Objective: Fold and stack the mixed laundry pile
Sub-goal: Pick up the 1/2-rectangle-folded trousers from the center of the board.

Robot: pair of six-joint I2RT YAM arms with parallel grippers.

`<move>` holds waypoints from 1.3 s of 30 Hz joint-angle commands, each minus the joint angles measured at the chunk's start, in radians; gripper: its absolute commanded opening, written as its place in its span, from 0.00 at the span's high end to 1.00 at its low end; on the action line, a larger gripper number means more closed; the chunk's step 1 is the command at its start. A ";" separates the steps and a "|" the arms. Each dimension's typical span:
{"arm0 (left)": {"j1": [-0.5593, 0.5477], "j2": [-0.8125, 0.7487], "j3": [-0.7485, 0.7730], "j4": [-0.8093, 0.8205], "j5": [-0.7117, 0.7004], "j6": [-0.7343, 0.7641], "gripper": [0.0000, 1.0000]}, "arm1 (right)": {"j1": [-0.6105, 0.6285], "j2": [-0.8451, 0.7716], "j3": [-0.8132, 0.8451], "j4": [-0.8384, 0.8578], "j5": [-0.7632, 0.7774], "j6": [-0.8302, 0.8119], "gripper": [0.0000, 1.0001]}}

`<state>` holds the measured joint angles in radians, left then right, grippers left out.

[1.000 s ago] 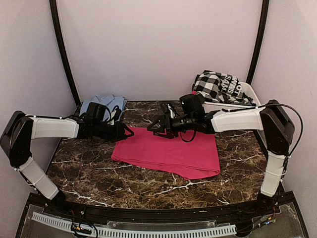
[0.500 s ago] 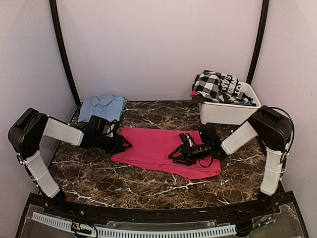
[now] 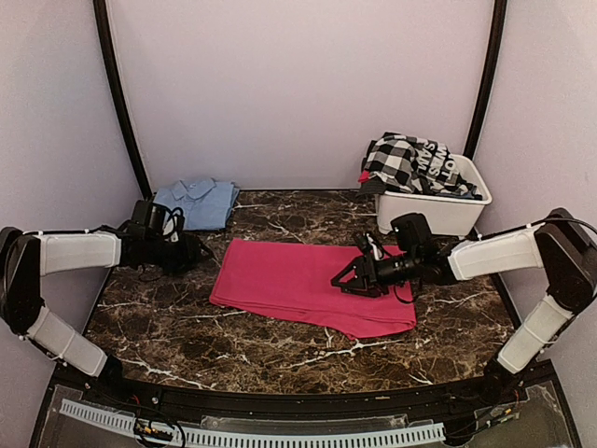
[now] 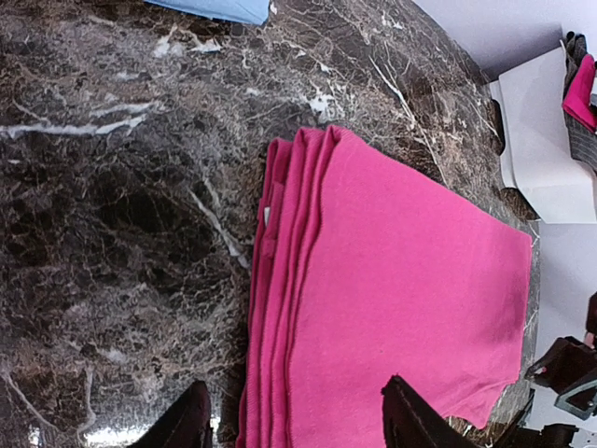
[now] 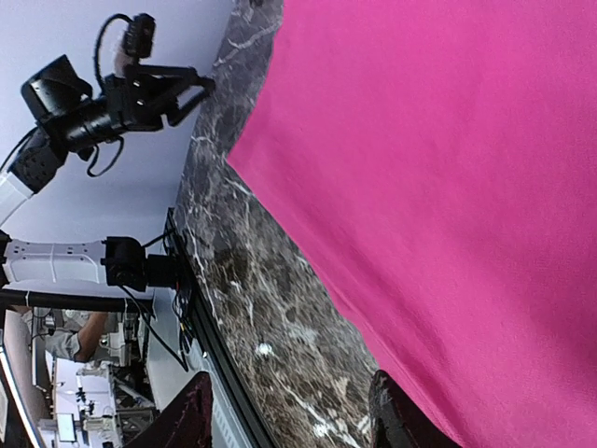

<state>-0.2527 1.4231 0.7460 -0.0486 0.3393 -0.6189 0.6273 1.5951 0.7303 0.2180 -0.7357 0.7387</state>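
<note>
2 folded cloths (image 3: 312,285) (image 3: 196,201); 1 checked garment (image 3: 401,161); 1 tub (image 3: 429,215)

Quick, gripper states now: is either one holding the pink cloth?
Left gripper: open, empty, near the pink cloth's layered edge.
Right gripper: open, empty, above the pink cloth.

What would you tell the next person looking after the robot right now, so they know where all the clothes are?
The left gripper is open and empty, just left of the magenta-pink cloth.
The right gripper is open, holding nothing, over that cloth's right part.
Done: the magenta-pink cloth lies folded in layers mid-table. The light-blue shirt lies folded at the far-left corner.
Not done: the checked garment sits bunched in the white tub.
Left to do, probably: stack the magenta-pink cloth with the light-blue shirt, then fold the checked garment.
</note>
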 commanded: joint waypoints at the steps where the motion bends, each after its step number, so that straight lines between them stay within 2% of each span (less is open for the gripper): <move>1: -0.002 0.062 0.043 -0.092 -0.011 0.006 0.38 | -0.002 -0.037 0.166 -0.203 0.097 -0.118 0.47; 7: -0.003 0.177 0.039 0.006 0.082 -0.015 0.40 | 0.033 0.113 0.320 -0.209 0.110 -0.112 0.52; 12: -0.017 0.268 0.016 0.109 0.178 -0.018 0.46 | 0.052 0.243 0.391 -0.162 0.104 -0.099 0.55; 16: -0.020 0.329 -0.032 0.264 0.262 -0.070 0.50 | 0.072 0.347 0.474 -0.144 0.091 -0.079 0.58; 22: -0.025 0.349 -0.054 0.360 0.293 -0.105 0.70 | 0.090 0.501 0.605 -0.234 0.106 -0.102 0.62; 29: -0.026 0.177 -0.064 0.290 0.219 -0.085 0.98 | 0.128 0.587 0.650 -0.266 0.112 -0.118 0.63; 33: -0.026 0.061 -0.038 0.157 0.151 -0.057 1.00 | 0.165 0.625 0.704 -0.253 0.101 -0.094 0.63; 39: -0.026 -0.075 0.069 -0.174 -0.042 0.006 1.00 | 0.218 0.633 0.847 -0.247 0.051 -0.043 0.62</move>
<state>-0.2798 1.4265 0.7284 0.0044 0.4530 -0.6769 0.8120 2.2353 1.4986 -0.0372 -0.6388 0.6571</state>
